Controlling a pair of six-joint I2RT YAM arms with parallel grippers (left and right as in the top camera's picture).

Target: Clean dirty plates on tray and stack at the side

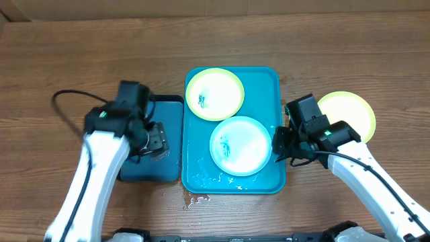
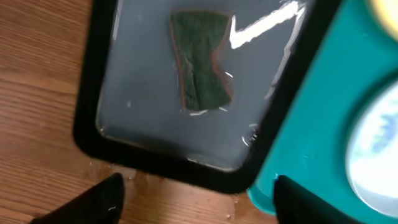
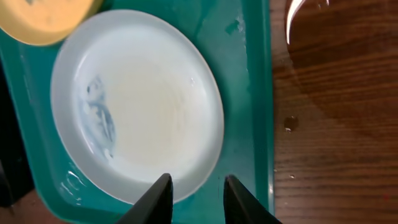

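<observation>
I had the left gripper (image 2: 198,182), jaws spread, above the soaking sponge (image 2: 199,65) to fetch it, and the right gripper (image 3: 198,180), jaws spread too, at the rim of the smeared blue plate (image 3: 143,99) on the teal tray (image 3: 247,124).

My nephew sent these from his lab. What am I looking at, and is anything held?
Two robot arms work at a wooden table. One picture looks down from above; the others come from a camera on each wrist. A teal tray carries a yellow-green plate and a light-blue plate, both smeared; a third plate lies on the table beside it. The left fingers hover open over a small black-rimmed tray holding a green sponge. The right fingers stand open at the light-blue plate's edge. Nothing is held.
</observation>
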